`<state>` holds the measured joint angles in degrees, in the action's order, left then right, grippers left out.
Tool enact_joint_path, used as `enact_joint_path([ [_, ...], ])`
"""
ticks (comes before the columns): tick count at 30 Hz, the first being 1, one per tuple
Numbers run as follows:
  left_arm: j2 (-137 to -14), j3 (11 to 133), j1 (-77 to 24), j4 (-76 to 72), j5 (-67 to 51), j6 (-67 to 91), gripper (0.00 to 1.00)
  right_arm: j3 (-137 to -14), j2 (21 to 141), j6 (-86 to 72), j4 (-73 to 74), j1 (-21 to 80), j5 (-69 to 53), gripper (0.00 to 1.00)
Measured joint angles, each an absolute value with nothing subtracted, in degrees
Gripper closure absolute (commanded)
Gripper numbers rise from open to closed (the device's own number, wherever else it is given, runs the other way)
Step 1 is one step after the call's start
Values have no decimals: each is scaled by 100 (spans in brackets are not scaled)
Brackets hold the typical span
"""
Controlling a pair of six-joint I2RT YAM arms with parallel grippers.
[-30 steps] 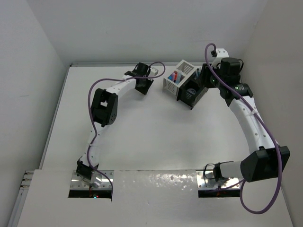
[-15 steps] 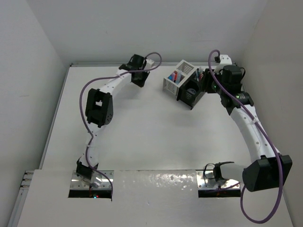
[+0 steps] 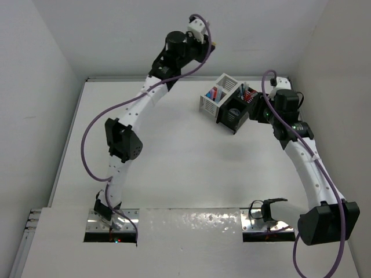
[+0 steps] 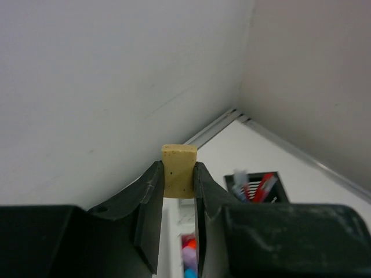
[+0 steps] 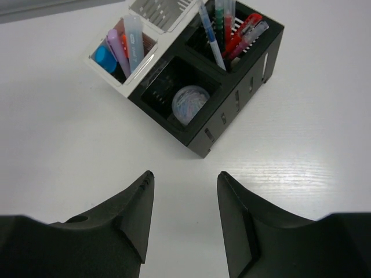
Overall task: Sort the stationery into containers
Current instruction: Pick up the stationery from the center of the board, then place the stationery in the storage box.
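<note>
A small tan eraser (image 4: pixel 179 171) is pinched between the tips of my left gripper (image 4: pixel 178 174), which is shut on it. That gripper (image 3: pixel 204 45) hangs high in front of the back wall, up and left of the containers. The white box (image 3: pixel 212 98) holds blue, pink and orange highlighters (image 5: pixel 119 49). Joined to it, the black box (image 5: pixel 232 110) holds a round clear tub of small things in its near cell and red, green and clear pens (image 5: pixel 232 29) in its far cell. My right gripper (image 5: pixel 185 175) stands open and empty above the table, just right of the black box.
The containers stand near the back right corner, where the back wall (image 3: pixel 174 23) and right wall (image 3: pixel 342 69) meet. The left arm's purple cable (image 3: pixel 116 110) loops over the left half of the table. Both arm bases sit at the near edge.
My left arm has lifted from the table left of the containers up toward the back wall, its jaws closing on the eraser. My right gripper has drawn back slightly from the black box.
</note>
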<state>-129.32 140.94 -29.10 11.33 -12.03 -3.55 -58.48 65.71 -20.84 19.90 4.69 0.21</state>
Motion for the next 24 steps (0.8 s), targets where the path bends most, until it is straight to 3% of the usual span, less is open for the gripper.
enact_joint_path([
  [12,-15673,14822,-3693,-976,-1404,399,100,-7026,5708,-2095,3568,436,670,52],
  [24,-15902,14709,-3789,-2010,-930,392,100,-7124,5129,-2014,4399,421,1505,52],
])
